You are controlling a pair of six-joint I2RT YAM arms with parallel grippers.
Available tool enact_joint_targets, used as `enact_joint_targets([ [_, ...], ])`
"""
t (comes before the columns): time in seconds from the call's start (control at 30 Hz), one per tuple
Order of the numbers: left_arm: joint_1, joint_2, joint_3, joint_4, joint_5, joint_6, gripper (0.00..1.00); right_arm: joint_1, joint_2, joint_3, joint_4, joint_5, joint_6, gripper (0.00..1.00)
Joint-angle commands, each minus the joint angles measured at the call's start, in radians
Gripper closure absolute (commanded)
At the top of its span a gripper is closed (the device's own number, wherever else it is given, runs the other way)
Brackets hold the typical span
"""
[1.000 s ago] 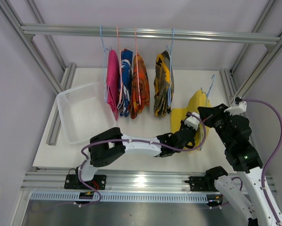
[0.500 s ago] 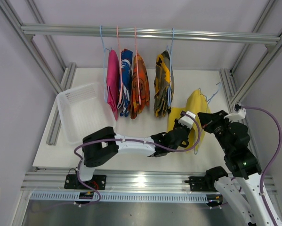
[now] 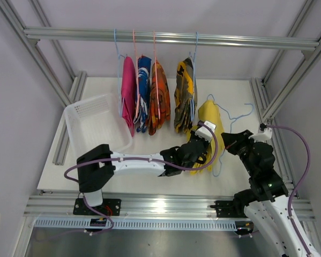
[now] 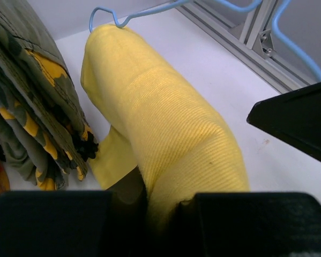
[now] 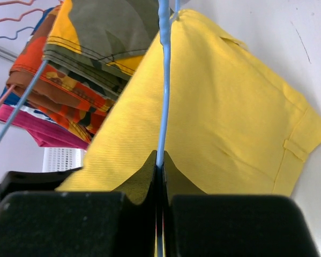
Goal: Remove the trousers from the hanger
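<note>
- So, far left: white basket [image 3: 90, 126] sits on the table [image 3: 232, 88], beside the hanging clothes
- Rail [image 3: 246, 41] runs across the top with four pairs hanging from it
- Pink pair [image 3: 128, 96], blue pair [image 3: 143, 85] and orange pair [image 3: 159, 99] are packed side by side; after a small gap comes the camo pair [image 3: 184, 96]
- Left arm lies low, stretched rightward across the table; left gripper [image 3: 199, 145] is below the camo pair, at the yellow pair [image 3: 209, 120]
- Left wrist view: left gripper [image 4: 160, 201] is clamped on a fold of the yellow cloth, which bulges up from between the fingers
- Yellow pair is off the rail, low over the table, just right of the camo pair and close against it; cannot tell if it touches the table
- Blue hanger [image 3: 232, 119] has its wire over the top fold of the yellow pair and loops out to the right
- Right gripper [image 3: 228, 143] is right of the yellow pair
- Right wrist view: right gripper [image 5: 159, 179] has its jaws pinched tight on the blue hanger wire, which rises straight up with yellow cloth on both sides
</note>
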Motion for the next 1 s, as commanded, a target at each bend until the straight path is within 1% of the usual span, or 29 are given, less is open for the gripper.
enact_joint_targets([
  [0.0,-0.010,-0.140,0.062,0.055,-0.016,0.008,0.99,0.003,-0.016,-0.049,0.091,0.022,0.028,1.00],
  [0.1,-0.025,-0.197,0.096,0.000,-0.005,0.031,0.99,0.003,-0.011,-0.110,0.147,0.014,0.049,1.00],
  [0.23,-0.048,-0.281,0.119,-0.013,-0.011,0.114,0.99,0.005,-0.003,-0.164,0.213,0.011,0.072,1.00],
  [0.6,-0.071,-0.497,0.170,-0.116,-0.048,0.275,0.99,0.011,-0.029,-0.299,0.289,-0.006,0.083,1.00],
  [0.7,-0.074,-0.583,0.138,-0.128,-0.074,0.289,0.99,0.012,-0.035,-0.317,0.298,-0.017,0.065,1.00],
  [0.73,-0.074,-0.638,0.115,-0.126,-0.076,0.291,0.99,0.012,-0.037,-0.320,0.298,-0.017,0.063,1.00],
  [0.83,-0.076,-0.727,0.050,-0.132,-0.056,0.275,0.99,0.014,-0.042,-0.343,0.304,-0.023,0.060,1.00],
  [0.9,-0.076,-0.807,0.032,-0.181,-0.036,0.256,0.99,0.015,-0.048,-0.353,0.304,-0.024,0.059,1.00],
  [0.93,-0.076,-0.835,0.025,-0.217,0.017,0.252,0.99,0.014,-0.051,-0.356,0.302,-0.024,0.057,1.00],
  [0.97,-0.076,-0.861,0.016,-0.267,0.027,0.252,0.99,0.015,-0.055,-0.359,0.302,-0.027,0.056,1.00],
])
